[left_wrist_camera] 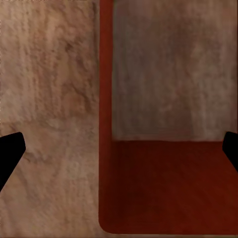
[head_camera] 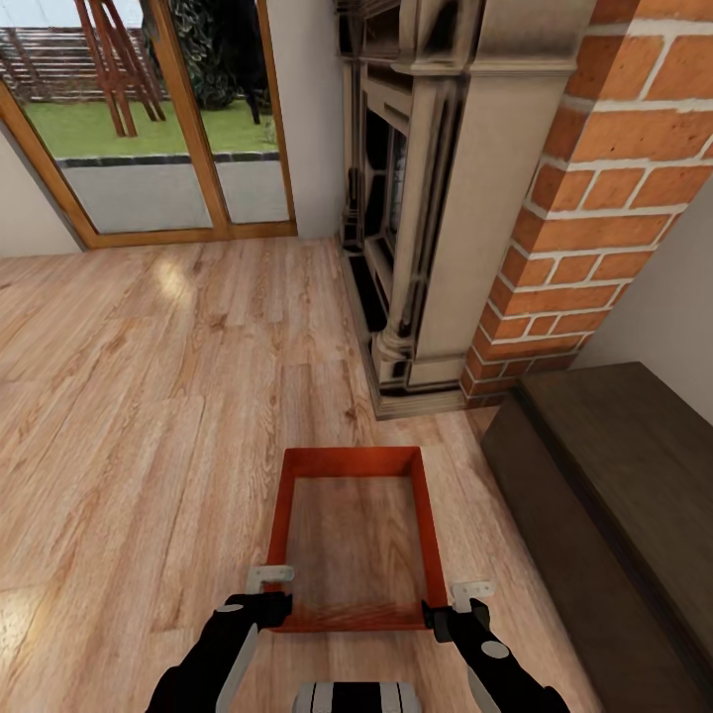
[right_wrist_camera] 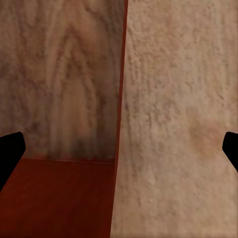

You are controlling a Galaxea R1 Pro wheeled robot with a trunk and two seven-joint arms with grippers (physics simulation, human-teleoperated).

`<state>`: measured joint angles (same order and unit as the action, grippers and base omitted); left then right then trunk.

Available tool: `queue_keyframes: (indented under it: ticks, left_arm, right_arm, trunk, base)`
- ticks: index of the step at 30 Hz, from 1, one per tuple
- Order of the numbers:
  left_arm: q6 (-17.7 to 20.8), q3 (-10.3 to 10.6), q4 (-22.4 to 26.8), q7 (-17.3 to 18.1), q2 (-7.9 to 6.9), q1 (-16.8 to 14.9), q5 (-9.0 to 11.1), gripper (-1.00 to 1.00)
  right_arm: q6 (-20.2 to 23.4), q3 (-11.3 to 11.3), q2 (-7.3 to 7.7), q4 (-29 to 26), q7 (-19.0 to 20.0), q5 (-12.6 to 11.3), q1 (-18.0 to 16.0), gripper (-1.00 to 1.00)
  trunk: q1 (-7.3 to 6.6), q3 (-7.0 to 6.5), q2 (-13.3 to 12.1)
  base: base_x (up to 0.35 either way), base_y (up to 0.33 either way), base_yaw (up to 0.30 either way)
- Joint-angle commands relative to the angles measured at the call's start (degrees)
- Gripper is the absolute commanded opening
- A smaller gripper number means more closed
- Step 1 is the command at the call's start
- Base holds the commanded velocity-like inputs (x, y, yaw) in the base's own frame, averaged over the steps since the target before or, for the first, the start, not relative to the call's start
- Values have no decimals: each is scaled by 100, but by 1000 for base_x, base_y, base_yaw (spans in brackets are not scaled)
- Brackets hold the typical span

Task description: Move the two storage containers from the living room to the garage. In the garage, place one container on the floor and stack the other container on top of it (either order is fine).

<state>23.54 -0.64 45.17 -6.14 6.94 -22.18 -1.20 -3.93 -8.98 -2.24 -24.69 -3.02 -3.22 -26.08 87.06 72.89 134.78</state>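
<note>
From the head camera I look down on a light wood plank floor [head_camera: 149,416] with strong grain, running to wood-framed glass doors [head_camera: 158,129] at the far left. Right of them stands an ornate fireplace [head_camera: 426,188], pale stone with dark moulded edges, and beside it a red brick chimney [head_camera: 604,178] with pale mortar lines. A long dark brown bench [head_camera: 614,505] with a flat matte top fills the right side.

Directly ahead of me on the planks sits one storage container [head_camera: 428,535], an orange-red rectangular bin with thin low walls and no lid; the floor's grain seems to show through its bottom. Its long axis runs straight away from me, toward the fireplace, the short near wall facing my trunk. My left gripper [head_camera: 269,586] sits at the near left corner and my right gripper [head_camera: 465,598] at the near right corner, each with dark fingers astride a wall.

In the left wrist camera the container's red wall [left_wrist_camera: 106,74] runs as a smooth band between the two dark fingertips [left_wrist_camera: 10,151], which stand spread wide, clear of it, with wood grain on both sides.

In the right wrist camera the wall shows edge-on as a thin red line [right_wrist_camera: 120,99], again between widely parted fingertips [right_wrist_camera: 11,153], untouched.
</note>
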Motion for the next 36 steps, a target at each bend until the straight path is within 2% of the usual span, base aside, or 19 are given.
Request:
queue_keyframes:
  ticks: [1, 24, 26, 36]
  left_arm:
    - [23, -8, 9, -10, -1, 2, -11, 100]
    - [19, -15, 9, -18, -6, 1, -11, 100]
    - [19, -15, 9, -18, -5, 1, -11, 100]
    - [19, -15, 9, -18, 0, 2, -11, 100]
  right_arm:
    - [-18, -43, 5, 9, -32, -39, -2, 100]
    - [-18, -43, 5, 9, -32, -32, -2, 100]
    - [-18, -43, 5, 9, -32, -33, -2, 100]
    - [-20, -43, 5, 9, -32, -32, -2, 100]
  trunk:
    - [-1, 4, 1]
    - [-1, 4, 1]
    - [43, 40, 82]
    - [43, 40, 82]
  base:
    - [0, 0, 0]
    - [0, 0, 0]
    - [0, 0, 0]
    - [0, 0, 0]
